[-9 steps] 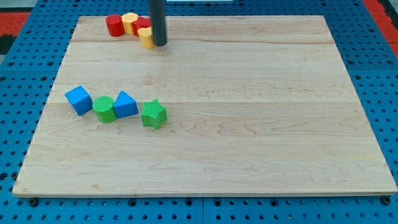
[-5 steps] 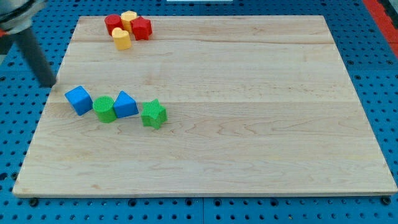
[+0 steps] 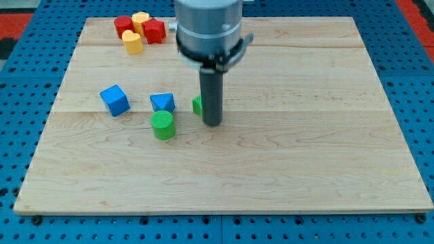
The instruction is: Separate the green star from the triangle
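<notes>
The green star (image 3: 197, 106) lies near the board's middle, mostly hidden behind my rod; only its left edge shows. My tip (image 3: 212, 123) rests on the board just in front of the star. The blue triangle (image 3: 162, 102) sits a short way to the star's left, with a gap between them. A green cylinder (image 3: 163, 125) stands just below the triangle. A blue cube (image 3: 114, 99) lies further to the left.
A cluster at the view's top left holds a red cylinder (image 3: 123, 26), a yellow block (image 3: 141, 19), a red star-like block (image 3: 154, 30) and a yellow block (image 3: 132, 42). The wooden board (image 3: 305, 135) lies on a blue pegboard.
The blue cube, triangle, green cylinder and star have all shifted right and apart. The rod moved from the board's left edge to the middle, in front of the star.
</notes>
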{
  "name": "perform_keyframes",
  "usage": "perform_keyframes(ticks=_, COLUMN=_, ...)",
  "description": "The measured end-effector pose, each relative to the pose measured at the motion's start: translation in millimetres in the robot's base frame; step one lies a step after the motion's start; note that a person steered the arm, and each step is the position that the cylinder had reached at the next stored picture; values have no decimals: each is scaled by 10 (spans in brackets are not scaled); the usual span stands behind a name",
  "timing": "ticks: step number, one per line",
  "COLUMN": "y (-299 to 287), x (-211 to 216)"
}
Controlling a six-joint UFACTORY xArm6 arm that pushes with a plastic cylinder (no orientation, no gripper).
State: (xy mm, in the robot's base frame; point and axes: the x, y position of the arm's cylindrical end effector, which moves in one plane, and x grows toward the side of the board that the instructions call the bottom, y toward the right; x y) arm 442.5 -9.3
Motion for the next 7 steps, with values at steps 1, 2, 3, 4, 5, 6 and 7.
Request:
perform_keyframes(ticks=1, y=3, x=-203)
perform_keyframes(ticks=2, y=-526, x=-168)
perform_keyframes(ticks=3, y=-259, x=-332)
perform_keyframes(ticks=4, y=458, x=-701)
perform_keyframes(ticks=5, y=1079, x=-1489)
perform_keyframes(ticks=6, y=1322, x=-1829)
perform_keyframes(ticks=7, y=997, x=-1375)
